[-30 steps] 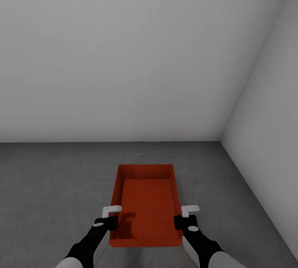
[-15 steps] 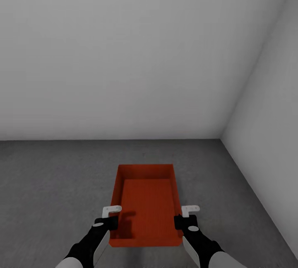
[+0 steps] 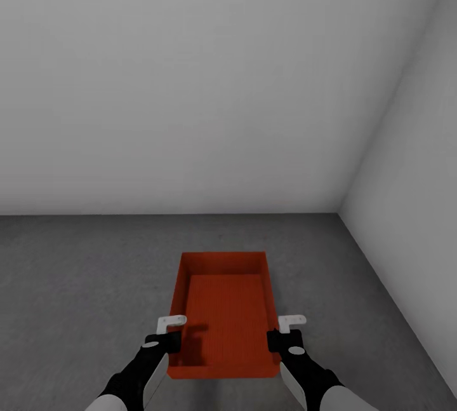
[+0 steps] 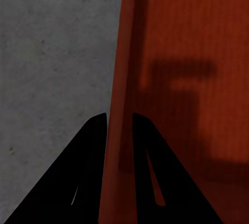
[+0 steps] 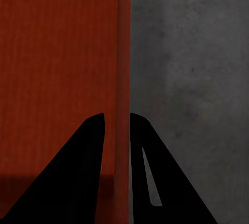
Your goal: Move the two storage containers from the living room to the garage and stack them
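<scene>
Mottled dark grey floor (image 3: 82,284) lies below one held-up orange-red storage container (image 3: 223,316).

Right end effector (image 5: 116,117) pinches container (image 5: 57,68) wall.

My two forearms are matte black, swelling to pale grey-white shells toward the elbows at about 7 and 5 o'clock in the head view. Each wrist carries a small light grey oval patch on top. My left hand (image 3: 170,332) and right hand (image 3: 284,331) each end in a white, angular bracket-shaped piece. Seen close from the wrist cameras, my fingers (image 4: 88,172) are plain black tapering wedges, each with a narrow slot.
</scene>
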{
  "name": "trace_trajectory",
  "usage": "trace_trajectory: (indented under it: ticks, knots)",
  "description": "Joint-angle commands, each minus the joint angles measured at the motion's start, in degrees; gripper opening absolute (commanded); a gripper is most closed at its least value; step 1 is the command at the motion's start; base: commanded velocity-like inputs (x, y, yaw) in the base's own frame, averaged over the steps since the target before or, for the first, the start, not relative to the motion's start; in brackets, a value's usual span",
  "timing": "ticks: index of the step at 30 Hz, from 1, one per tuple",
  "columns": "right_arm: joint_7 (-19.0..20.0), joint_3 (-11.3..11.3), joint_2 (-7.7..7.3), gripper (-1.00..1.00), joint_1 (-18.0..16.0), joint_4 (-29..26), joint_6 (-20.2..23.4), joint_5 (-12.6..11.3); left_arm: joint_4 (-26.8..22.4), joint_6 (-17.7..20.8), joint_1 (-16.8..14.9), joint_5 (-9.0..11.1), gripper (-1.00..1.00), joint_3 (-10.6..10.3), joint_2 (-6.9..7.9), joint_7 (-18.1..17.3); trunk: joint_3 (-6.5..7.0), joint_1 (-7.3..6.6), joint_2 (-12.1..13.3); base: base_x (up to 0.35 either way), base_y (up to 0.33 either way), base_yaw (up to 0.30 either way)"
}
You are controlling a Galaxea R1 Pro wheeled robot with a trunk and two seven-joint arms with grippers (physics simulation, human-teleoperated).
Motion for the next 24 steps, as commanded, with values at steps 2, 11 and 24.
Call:
trace_trajectory:
  ticks: [2, 11, 24]
  knots:
    - [-0.84, -1.80, -0.02, -1.00, -0.07, -0.15, -2.95, 0.36, -0.11, 0.44, 0.01, 3.58, -1.00, 0.99, 0.03, 0.40, -0.04, 0.00, -0.02, 0.000, 0.000, 0.000]
    - [-1.00, -1.80, 0.13, -1.00, -0.07, -0.15, -1.17, 0.45, -0.11, 0.41, 0.03, 3.58, -1.00, 0.96, 0.03, 0.41, -0.04, 0.00, -0.02, 0.000, 0.000, 0.095]
    - [-0.97, -1.80, 0.07, -1.00, -0.07, -0.15, -1.25, 0.45, -0.18, 0.42, 0.01, 3.66, -1.00, 0.75, -0.04, 0.40, -0.04, 0.00, -0.02, 0.000, 0.000, 0.019]
